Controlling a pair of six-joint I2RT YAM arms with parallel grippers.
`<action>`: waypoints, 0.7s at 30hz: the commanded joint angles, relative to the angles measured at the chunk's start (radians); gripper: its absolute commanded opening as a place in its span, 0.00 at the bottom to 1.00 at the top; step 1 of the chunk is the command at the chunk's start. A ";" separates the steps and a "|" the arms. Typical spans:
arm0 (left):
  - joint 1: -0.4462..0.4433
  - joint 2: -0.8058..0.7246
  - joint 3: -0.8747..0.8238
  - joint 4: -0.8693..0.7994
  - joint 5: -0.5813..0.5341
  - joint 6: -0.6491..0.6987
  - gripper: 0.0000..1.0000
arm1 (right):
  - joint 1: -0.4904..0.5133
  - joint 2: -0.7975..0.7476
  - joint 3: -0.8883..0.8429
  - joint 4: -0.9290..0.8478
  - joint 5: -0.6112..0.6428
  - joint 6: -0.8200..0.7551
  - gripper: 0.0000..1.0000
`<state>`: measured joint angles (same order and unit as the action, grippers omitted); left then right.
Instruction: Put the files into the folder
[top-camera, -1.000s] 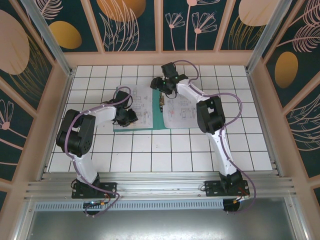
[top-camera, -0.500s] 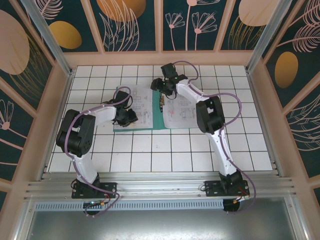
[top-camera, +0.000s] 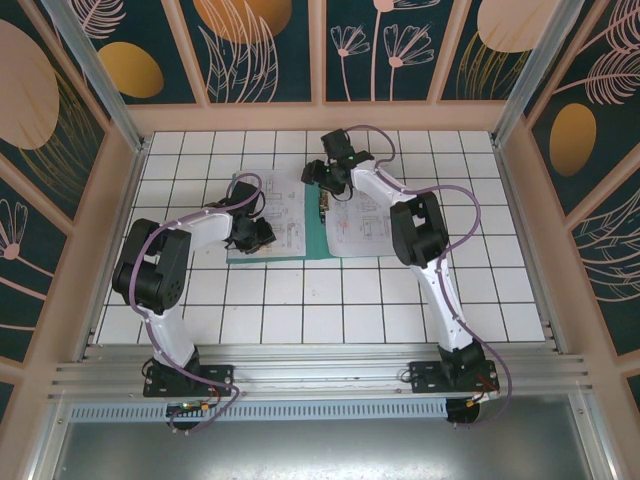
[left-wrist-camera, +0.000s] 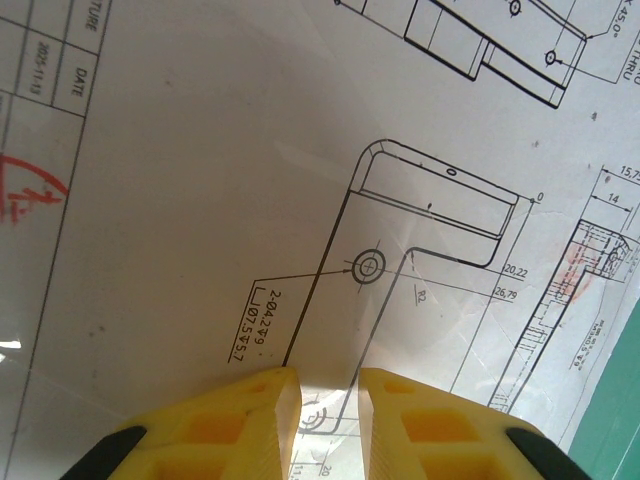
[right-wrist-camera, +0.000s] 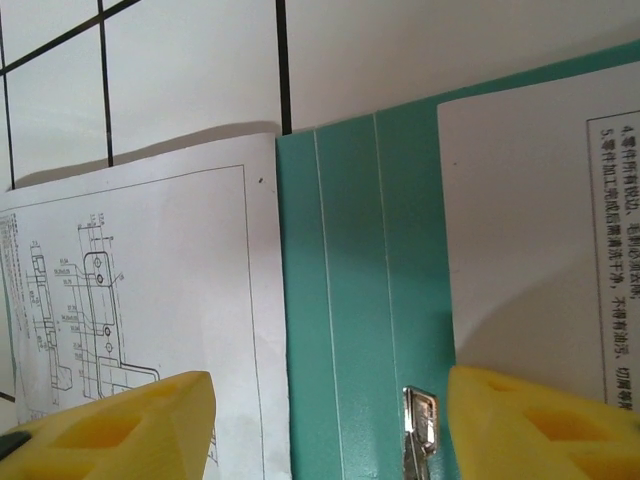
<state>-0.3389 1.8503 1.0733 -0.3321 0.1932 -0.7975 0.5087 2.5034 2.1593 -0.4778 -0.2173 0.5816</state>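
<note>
The teal folder (top-camera: 316, 238) lies open at the table's far middle, with white printed files on both halves: one sheet (top-camera: 287, 200) on the left, one (top-camera: 365, 220) on the right. My left gripper (top-camera: 257, 234) is down on the left sheet (left-wrist-camera: 200, 180); its yellow fingers stand narrowly apart with nothing pinched between them (left-wrist-camera: 329, 375). My right gripper (top-camera: 322, 178) hovers open (right-wrist-camera: 330, 385) over the folder's spine (right-wrist-camera: 340, 250) near its far edge, straddling it. A metal clip (right-wrist-camera: 420, 420) sits on the spine close to the right finger.
White tiled table top (top-camera: 300, 310) extends in front of the folder. Wooden frame walls (top-camera: 120, 200) close in the sides and back. A strip of teal folder (left-wrist-camera: 612, 420) shows past the sheet's edge in the left wrist view.
The right gripper has shifted very slightly over the folder's far edge. The left arm and the sheets have stayed put.
</note>
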 joint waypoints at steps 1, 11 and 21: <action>-0.017 0.050 -0.038 -0.087 0.011 -0.010 0.26 | 0.014 0.020 0.048 0.005 -0.034 -0.011 0.63; -0.017 0.055 -0.033 -0.089 0.012 -0.006 0.26 | 0.017 0.000 0.069 0.024 -0.088 -0.002 0.63; -0.017 0.056 -0.035 -0.082 0.016 -0.013 0.26 | 0.033 -0.087 0.025 0.028 -0.152 -0.016 0.63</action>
<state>-0.3389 1.8503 1.0737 -0.3325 0.1940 -0.7979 0.5266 2.5008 2.2028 -0.4686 -0.3210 0.5812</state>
